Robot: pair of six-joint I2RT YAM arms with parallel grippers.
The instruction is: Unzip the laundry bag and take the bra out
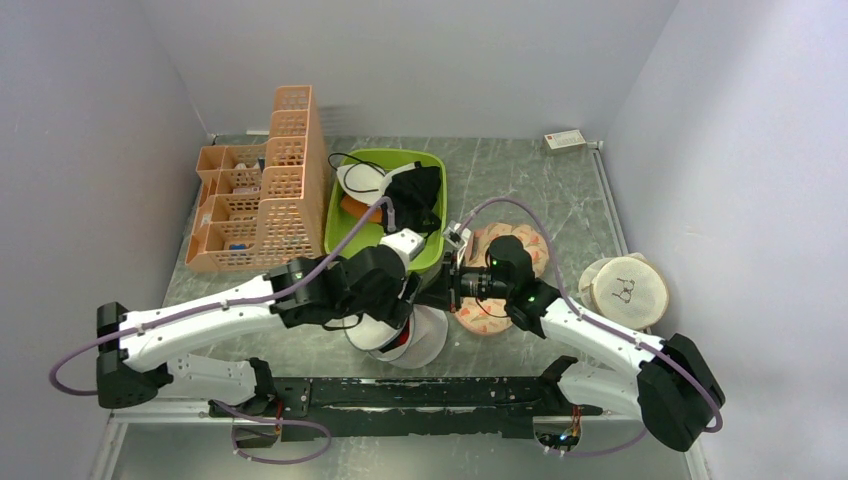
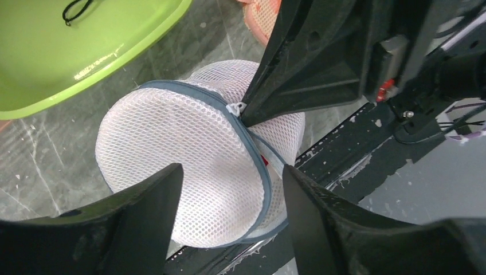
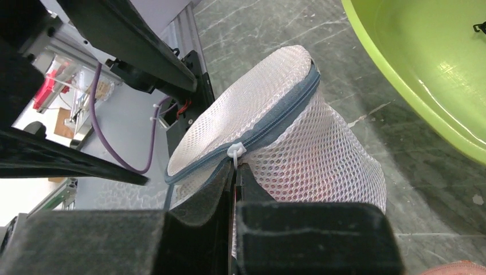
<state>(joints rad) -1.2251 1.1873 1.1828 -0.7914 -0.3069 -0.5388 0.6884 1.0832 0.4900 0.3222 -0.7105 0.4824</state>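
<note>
Laundry bag (image 1: 425,340) sits low centre in the overhead view, between both arms and just below the green tub (image 1: 348,240). Right gripper (image 3: 235,170) is pinched together on the zip pull (image 3: 236,150). Left gripper (image 2: 232,172) is spread apart, fingers straddling the dome; contact unclear. Zip (image 2: 189,94) looks closed from the pull toward upper left of the left wrist view, so that is the likely travel. Bra (image 2: 263,158) shows only as a red glimpse in the open gap of the zip.

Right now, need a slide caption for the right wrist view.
Right pincer shut on the zip pull of the white mesh laundry bag, green tub behind.
</note>
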